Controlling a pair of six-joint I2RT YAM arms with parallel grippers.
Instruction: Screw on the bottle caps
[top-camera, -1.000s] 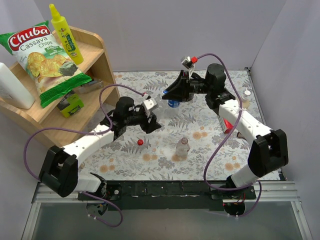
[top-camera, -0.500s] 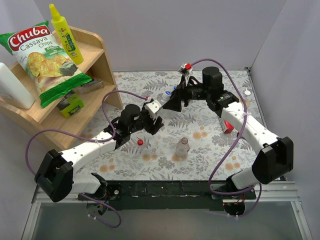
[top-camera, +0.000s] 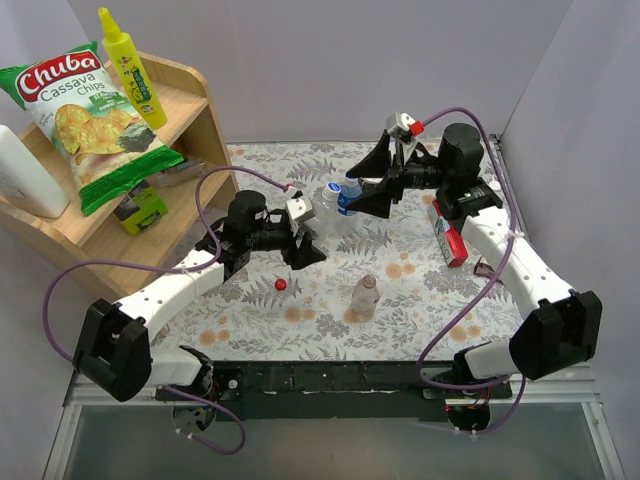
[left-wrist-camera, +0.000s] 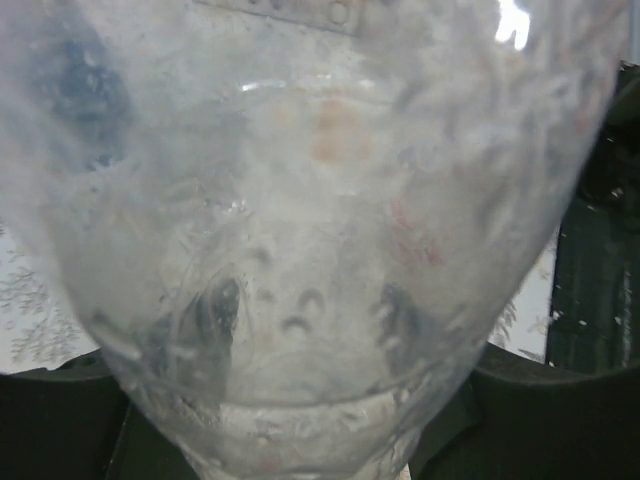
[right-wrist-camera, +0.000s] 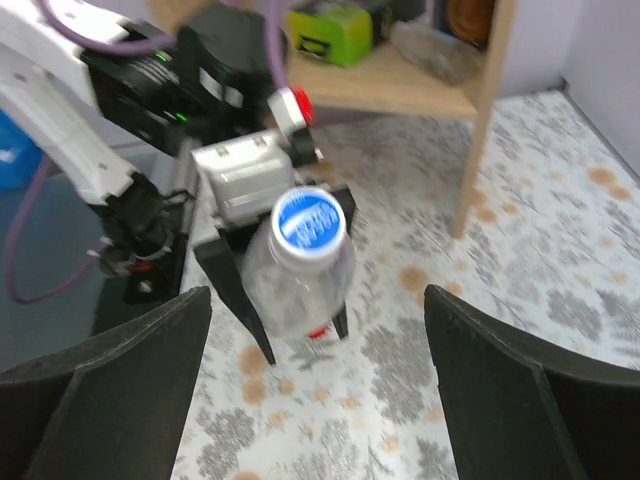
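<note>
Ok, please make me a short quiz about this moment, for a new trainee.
1. True or false: the right pincer is shut on the blue cap.
2. Which cap lies loose on the table? A red, B blue, C white.
3. Fill in: the left pincer holds a clear ____.
Key: 1 false, it is open; 2 A, the red cap; 3 bottle.

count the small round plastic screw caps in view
2. A small red plastic screw cap lies loose on the floral table; a blue plastic cap sits on the clear plastic bottle in the left gripper. More may be hidden from view.
</note>
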